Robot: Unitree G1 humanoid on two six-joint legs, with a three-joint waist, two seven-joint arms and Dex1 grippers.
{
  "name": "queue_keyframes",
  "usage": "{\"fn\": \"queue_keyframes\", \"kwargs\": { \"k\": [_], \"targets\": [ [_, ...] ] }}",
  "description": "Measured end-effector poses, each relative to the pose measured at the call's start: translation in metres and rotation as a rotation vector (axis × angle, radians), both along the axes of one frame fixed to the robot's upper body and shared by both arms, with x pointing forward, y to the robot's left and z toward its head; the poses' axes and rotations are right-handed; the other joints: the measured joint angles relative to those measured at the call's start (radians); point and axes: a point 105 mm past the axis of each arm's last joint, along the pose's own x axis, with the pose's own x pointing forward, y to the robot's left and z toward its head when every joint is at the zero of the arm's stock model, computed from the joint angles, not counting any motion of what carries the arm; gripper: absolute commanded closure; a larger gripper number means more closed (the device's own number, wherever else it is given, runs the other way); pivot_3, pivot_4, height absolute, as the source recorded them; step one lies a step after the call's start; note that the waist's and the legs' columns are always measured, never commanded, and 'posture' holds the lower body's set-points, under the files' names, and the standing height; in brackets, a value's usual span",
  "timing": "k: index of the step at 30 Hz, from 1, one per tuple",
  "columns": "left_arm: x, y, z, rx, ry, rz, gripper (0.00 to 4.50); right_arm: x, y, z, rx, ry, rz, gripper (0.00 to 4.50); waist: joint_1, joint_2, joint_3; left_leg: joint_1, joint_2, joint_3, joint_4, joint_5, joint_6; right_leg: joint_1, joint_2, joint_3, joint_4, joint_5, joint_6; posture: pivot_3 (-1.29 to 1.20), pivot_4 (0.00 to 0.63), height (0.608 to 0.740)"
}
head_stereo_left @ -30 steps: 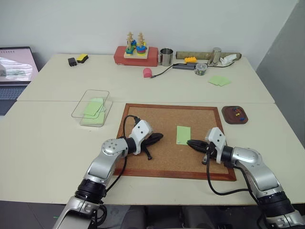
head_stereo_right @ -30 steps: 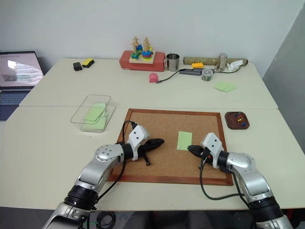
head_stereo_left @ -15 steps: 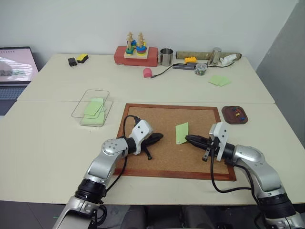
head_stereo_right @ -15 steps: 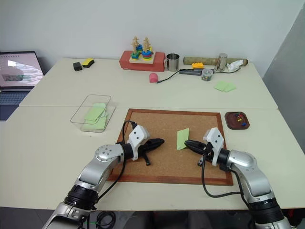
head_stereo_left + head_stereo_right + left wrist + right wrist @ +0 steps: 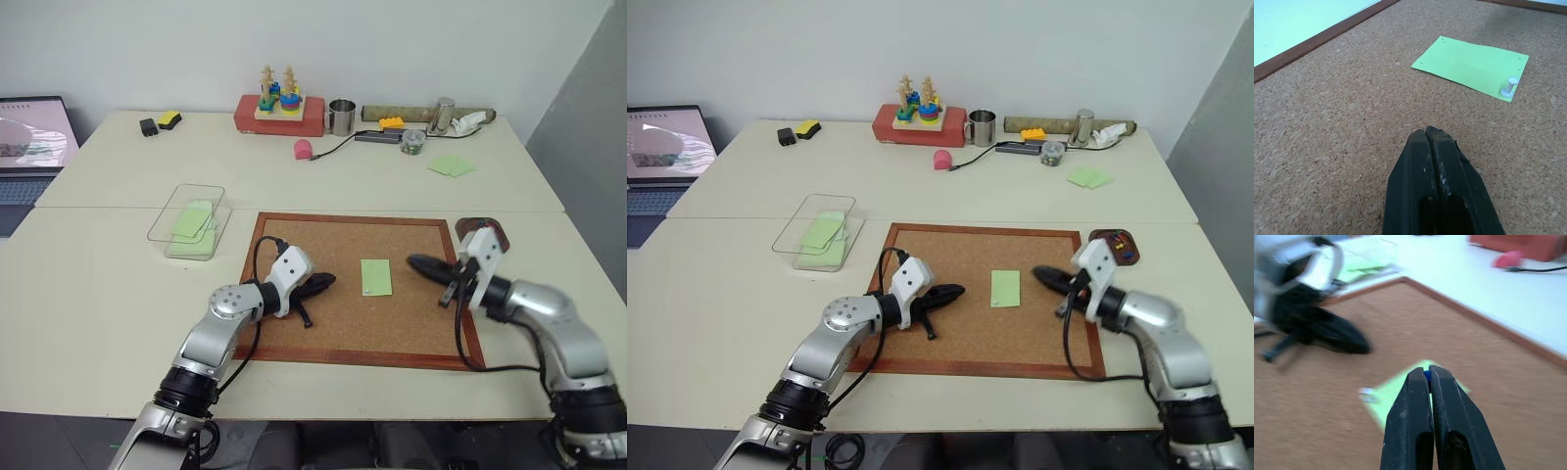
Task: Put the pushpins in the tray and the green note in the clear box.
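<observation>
Right gripper (image 5: 411,262): fingers pressed together on a blue pushpin (image 5: 1426,375), raised over right part of cork board (image 5: 323,333).
Left gripper (image 5: 328,281): fingers pressed together, empty, over board left of centre.
Green note (image 5: 375,276): flat on board between grippers; white pushpin (image 5: 1510,86) at one corner.
Tray (image 5: 490,230): right of board, far corner.
Clear box (image 5: 191,221): left of board, green notes inside.

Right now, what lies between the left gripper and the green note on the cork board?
Bare cork only. The left wrist view shows open board from the left gripper to the green note, a white pushpin at its near right corner.
</observation>
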Motion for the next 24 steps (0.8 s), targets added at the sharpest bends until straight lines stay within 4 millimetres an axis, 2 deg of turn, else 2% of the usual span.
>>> {"fn": "queue_keyframes", "kwargs": {
  "k": [6,12,18,24],
  "targets": [
    [0.0,0.0,0.0,0.0,0.0,-0.002,4.5,0.026,-0.057,-0.003,-0.194,-0.028,-0.211,4.49,0.001,0.0,0.0,0.0,0.0,0.0,0.0,0.0,0.0,0.0,0.0,0.0,0.0,0.001,-0.002,0.0,0.15,0.74],
    [0.001,0.0,-0.002,0.011,-0.006,-0.003,4.5,0.047,-0.087,-0.016,-0.343,-0.014,-0.343,4.49,0.0,0.001,0.0,0.001,-0.001,0.002,0.0,0.0,0.0,0.0,-0.001,0.002,0.0,0.002,-0.002,0.0,0.15,0.74],
    [0.001,0.0,-0.002,0.011,-0.006,-0.003,4.5,0.059,-0.103,-0.016,-0.362,-0.017,-0.424,4.49,0.001,0.001,-0.001,0.001,-0.001,0.002,0.0,0.0,0.0,0.0,-0.001,0.002,0.0,0.002,-0.003,0.0,0.15,0.74],
    [0.001,0.0,-0.002,0.011,-0.007,-0.002,4.5,0.059,-0.107,-0.026,-0.348,0.024,-0.438,3.33,0.0,0.001,-0.001,0.001,-0.001,0.002,0.0,0.0,0.0,0.0,-0.001,0.002,0.0,0.002,-0.003,0.0,0.15,0.74]
  ]
}}
